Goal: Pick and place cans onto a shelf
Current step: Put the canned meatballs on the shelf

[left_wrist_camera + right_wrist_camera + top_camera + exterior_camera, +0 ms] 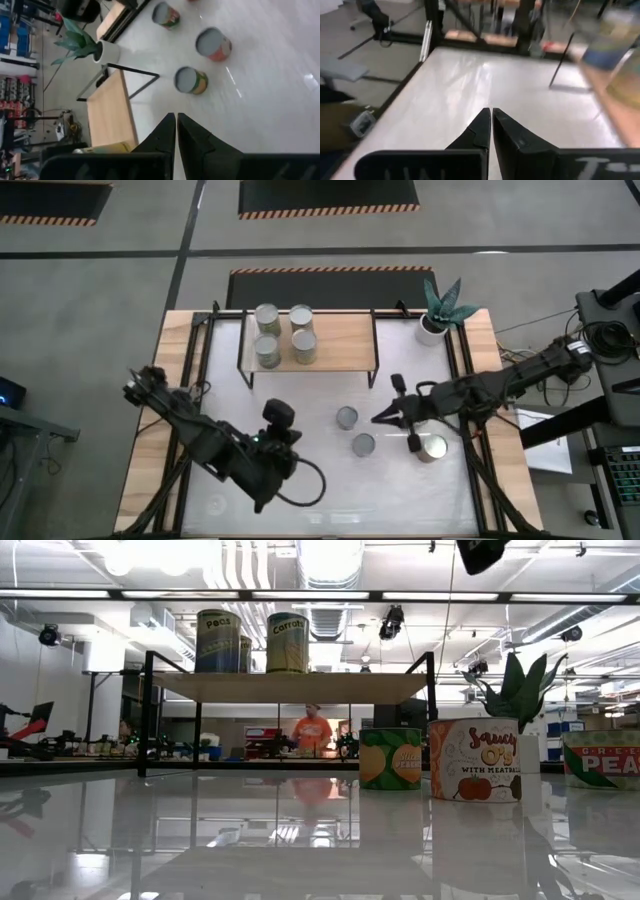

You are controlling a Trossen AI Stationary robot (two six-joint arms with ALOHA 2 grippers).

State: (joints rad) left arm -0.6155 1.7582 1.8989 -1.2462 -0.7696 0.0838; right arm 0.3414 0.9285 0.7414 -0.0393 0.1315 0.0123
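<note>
Low view: shelf (290, 687) cans (287, 642) overlap; right claw (380, 419) unseen.

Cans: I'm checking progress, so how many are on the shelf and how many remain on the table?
8 in all: four on the shelf at its left end, four on the table. One is mostly hidden in the high view.

We see a table (300, 480) with a glossy white top and wooden edges. At its 12 o'clock side stands the shelf (345, 340), and four cans (267, 317) sit in a square on the left half of its board. At 1 o'clock a potted plant (437, 315) stands on the table. Four more cans (347, 418) stand apart right of centre on the white top.
</note>
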